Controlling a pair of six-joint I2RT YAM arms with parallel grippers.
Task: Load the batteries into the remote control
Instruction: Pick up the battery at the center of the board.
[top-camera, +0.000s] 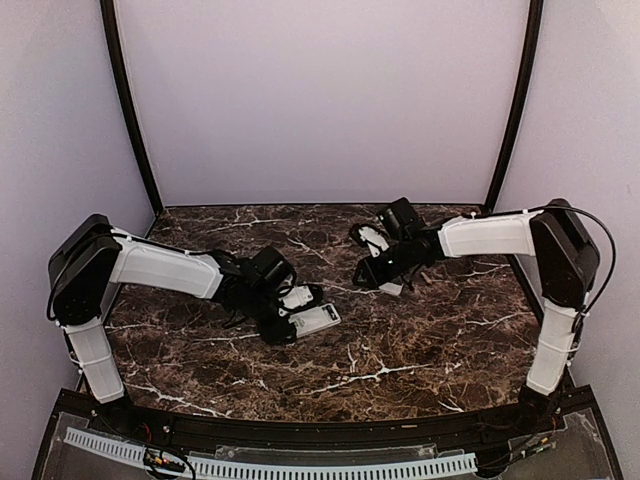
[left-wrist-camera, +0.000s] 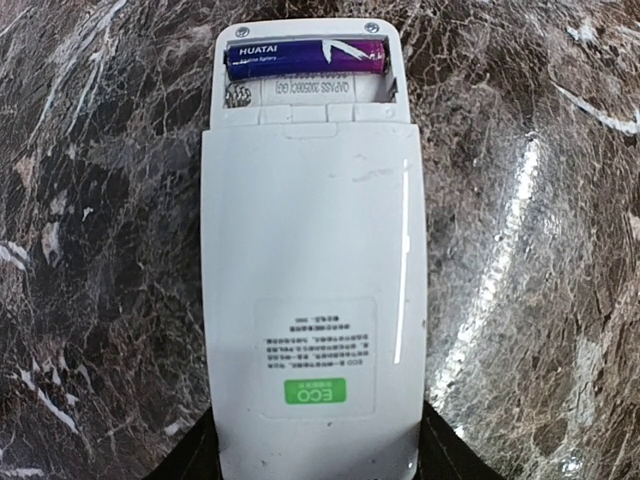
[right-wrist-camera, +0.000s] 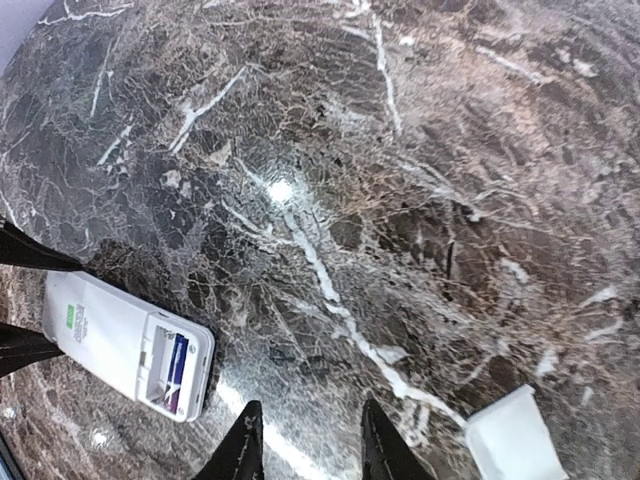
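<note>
The remote control (left-wrist-camera: 310, 280) lies back-up on the dark marble-patterned bench (top-camera: 430, 350), near the bench's middle in the overhead view. Its length runs roughly from 8 o'clock to 2 o'clock there. The left jaws are clenched on its label end, with a dark finger (left-wrist-camera: 195, 462) pressed against each long edge. At the 12 o'clock end in the left wrist view the battery bay is uncovered. One purple battery (left-wrist-camera: 305, 57) lies crosswise in the farther slot. The nearer slot shows only a coil spring (left-wrist-camera: 238, 95) at its 9 o'clock side. A label with a green mark (left-wrist-camera: 315, 390) sits toward 6 o'clock on the remote's back. The right jaws hang at about 1 o'clock from the remote in the overhead view, apart from it. They are released, the two fingers (right-wrist-camera: 245, 445) spread with bare bench between them and grasping nothing. In the right wrist view the remote lies at 8 o'clock, and a small flat white piece (right-wrist-camera: 515, 435) rests on the bench at 5 o'clock, near the right fingers.
</note>
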